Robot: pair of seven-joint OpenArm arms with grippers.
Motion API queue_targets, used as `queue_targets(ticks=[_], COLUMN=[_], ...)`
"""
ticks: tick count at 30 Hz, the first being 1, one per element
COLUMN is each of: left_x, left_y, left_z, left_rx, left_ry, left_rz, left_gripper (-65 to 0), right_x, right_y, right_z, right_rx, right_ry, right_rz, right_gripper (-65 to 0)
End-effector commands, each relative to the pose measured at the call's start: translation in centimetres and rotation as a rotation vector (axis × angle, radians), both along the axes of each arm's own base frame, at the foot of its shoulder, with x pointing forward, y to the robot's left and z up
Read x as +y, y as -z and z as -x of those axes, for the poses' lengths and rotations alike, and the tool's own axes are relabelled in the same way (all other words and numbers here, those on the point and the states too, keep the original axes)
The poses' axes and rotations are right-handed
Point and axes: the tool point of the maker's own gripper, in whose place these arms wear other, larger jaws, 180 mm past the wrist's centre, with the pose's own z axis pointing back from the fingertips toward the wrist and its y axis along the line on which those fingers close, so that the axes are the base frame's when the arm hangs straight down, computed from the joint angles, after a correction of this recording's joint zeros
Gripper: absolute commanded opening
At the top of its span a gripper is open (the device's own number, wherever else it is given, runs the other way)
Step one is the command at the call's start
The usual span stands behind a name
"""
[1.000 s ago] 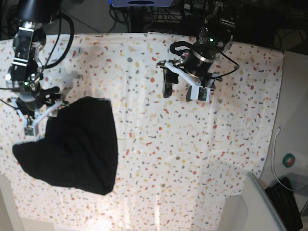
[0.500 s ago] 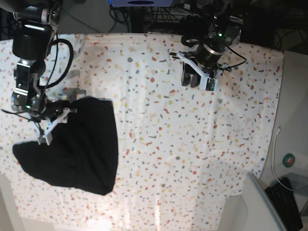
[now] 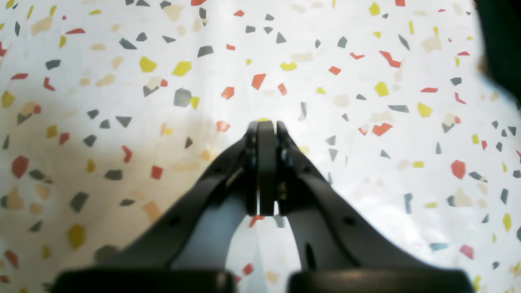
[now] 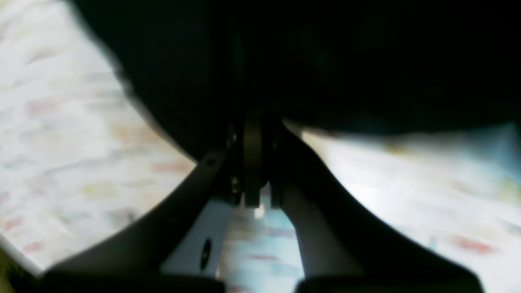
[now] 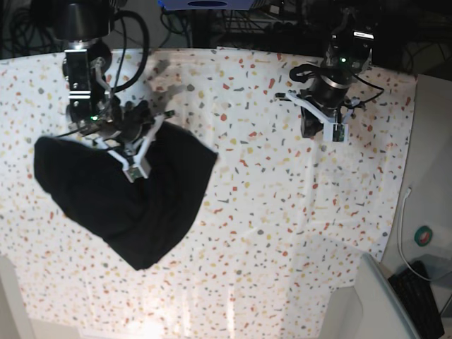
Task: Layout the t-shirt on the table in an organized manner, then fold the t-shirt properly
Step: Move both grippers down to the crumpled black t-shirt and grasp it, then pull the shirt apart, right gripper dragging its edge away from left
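Off the right edge, on a plain grey-white surface, lie a white cable, a small round green and white object and a black keyboard — while dark cables tangle along the top.

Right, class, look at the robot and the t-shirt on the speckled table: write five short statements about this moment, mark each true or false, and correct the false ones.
1. The t-shirt lies flat and fully spread out. False: it is bunched in a crumpled heap.
2. The left gripper is shut on nothing, over bare table. True.
3. The right gripper is at the t-shirt. True.
4. The left gripper is touching the t-shirt. False: it is well apart from it.
5. The t-shirt's printed patch is clearly visible. False: only plain black cloth shows.
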Motion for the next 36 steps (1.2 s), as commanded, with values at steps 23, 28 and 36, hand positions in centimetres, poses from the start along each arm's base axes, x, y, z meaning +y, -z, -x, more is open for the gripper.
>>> queue_targets(ticks=[23, 28, 36], left_x=[-15.1, -12.5, -7.5], left_y=[5.9, 7.3, 9.5], left_z=[-6.5, -6.0, -3.1], left_rx=[0.115, 0.153, 0.216], left_ry=[0.205, 0.186, 0.171], left_rz=[0.121, 0.074, -0.012], left_gripper=[-65.0, -65.0, -65.0], right_x=[-2.6, -1.2, -1.2], right_y=[-8.8, -9.1, -8.1], right_z=[-1.1, -3.6, -4.8], right_rx=[-0.217, -0.296, -0.272], right_ry=[-0.065, -0.115, -0.127], right_rz=[0.383, 0.447, 0.467], right_gripper=[-39.6, -37.8, -65.0])
